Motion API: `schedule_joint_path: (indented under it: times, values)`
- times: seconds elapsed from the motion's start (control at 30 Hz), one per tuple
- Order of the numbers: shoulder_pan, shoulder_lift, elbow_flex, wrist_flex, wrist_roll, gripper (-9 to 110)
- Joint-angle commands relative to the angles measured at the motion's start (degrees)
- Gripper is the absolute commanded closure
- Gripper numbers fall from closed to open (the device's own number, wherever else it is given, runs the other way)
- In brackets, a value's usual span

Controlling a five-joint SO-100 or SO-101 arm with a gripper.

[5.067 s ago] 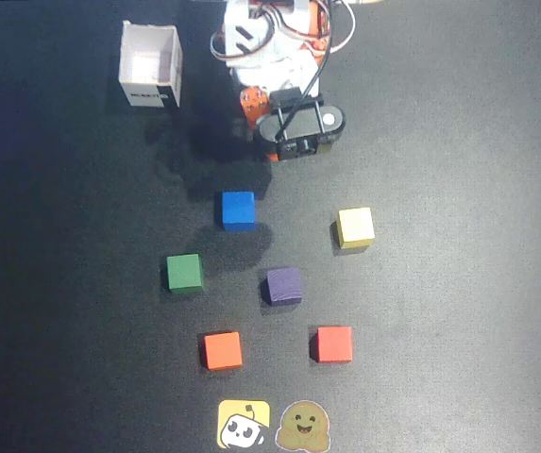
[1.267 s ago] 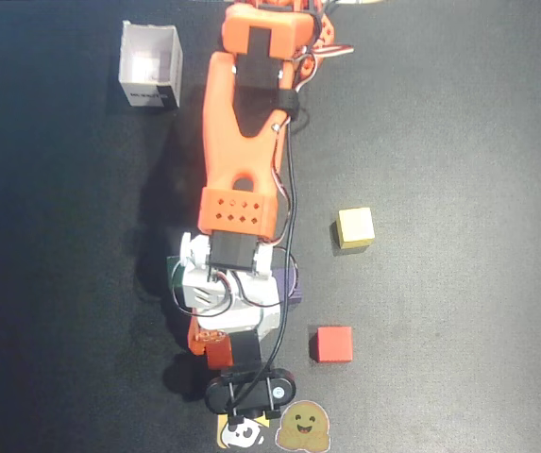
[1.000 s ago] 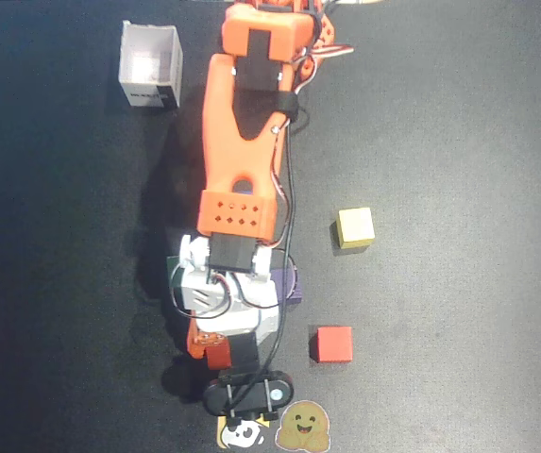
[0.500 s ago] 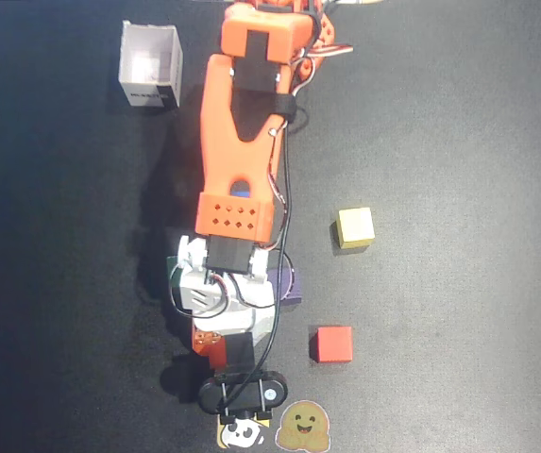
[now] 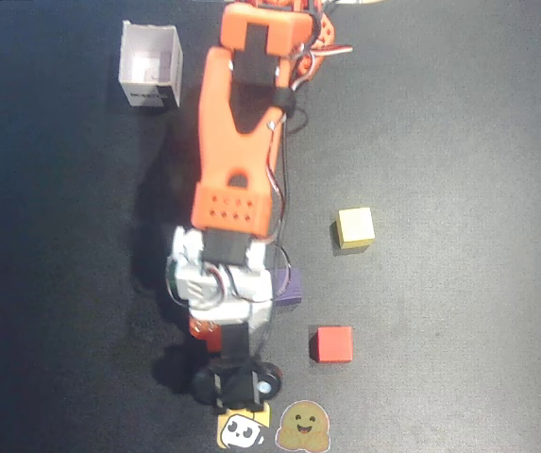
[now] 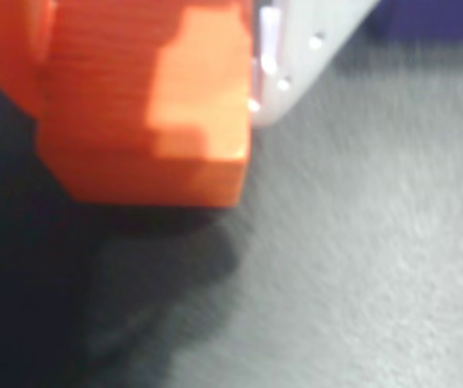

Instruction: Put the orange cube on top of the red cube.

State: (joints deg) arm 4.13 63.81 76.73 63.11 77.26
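The orange cube (image 6: 146, 105) fills the upper left of the wrist view, pressed between an orange finger (image 6: 5, 48) on its left and a white finger (image 6: 292, 56) on its right. My gripper (image 6: 142, 137) is shut on it, just above the dark mat, with a shadow under it. In the overhead view only a bit of the orange cube (image 5: 200, 327) shows under the gripper (image 5: 206, 330), at the lower middle. The red cube (image 5: 331, 344) sits on the mat to the right of the gripper, apart from it.
A purple cube (image 5: 291, 286) lies half hidden beside the wrist and also shows in the wrist view (image 6: 433, 16). A pale yellow cube (image 5: 355, 227) sits above the red one. A white open box (image 5: 150, 64) stands top left. Two stickers (image 5: 270, 429) lie at the bottom edge.
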Motion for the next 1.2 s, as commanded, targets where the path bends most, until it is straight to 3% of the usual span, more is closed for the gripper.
schedule_joint_path:
  times: [0.0,0.43,1.17]
  values:
    - [0.53,9.49,-0.35,2.81,2.02,93]
    - [-1.67,31.20,18.63,2.72,5.27,92]
    - [-26.37,54.58,48.96,-3.87,15.29,92]
